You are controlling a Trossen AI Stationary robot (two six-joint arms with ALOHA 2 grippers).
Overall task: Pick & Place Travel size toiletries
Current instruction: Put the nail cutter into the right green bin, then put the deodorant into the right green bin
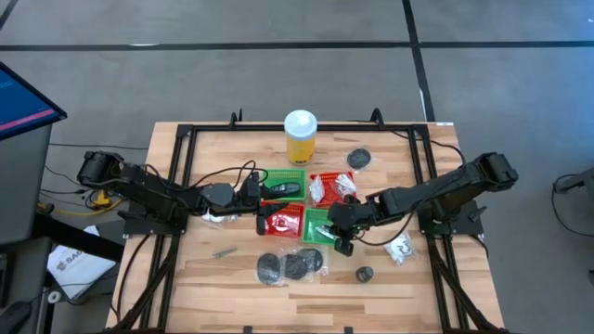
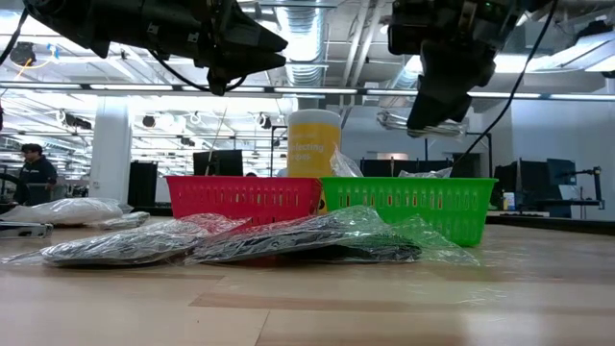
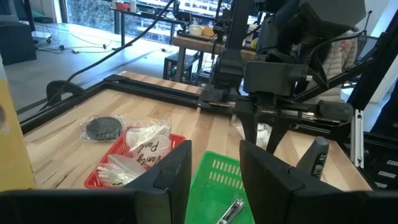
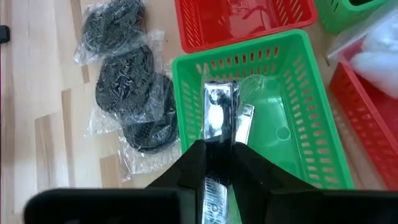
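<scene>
Right tool (image 4: 214,163) hung over the green basket (image 4: 311,134), narrowly pinching a silvery clipper (image 4: 217,118). Judged best: release low and centred, clear of the rim.

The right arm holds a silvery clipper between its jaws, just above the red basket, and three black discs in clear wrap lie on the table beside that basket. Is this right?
Only the basket is wrong. The right gripper holds the silvery clipper above the green basket, not a red one. The right wrist view shows it. The three wrapped black discs do lie on the table beside that basket.
</scene>
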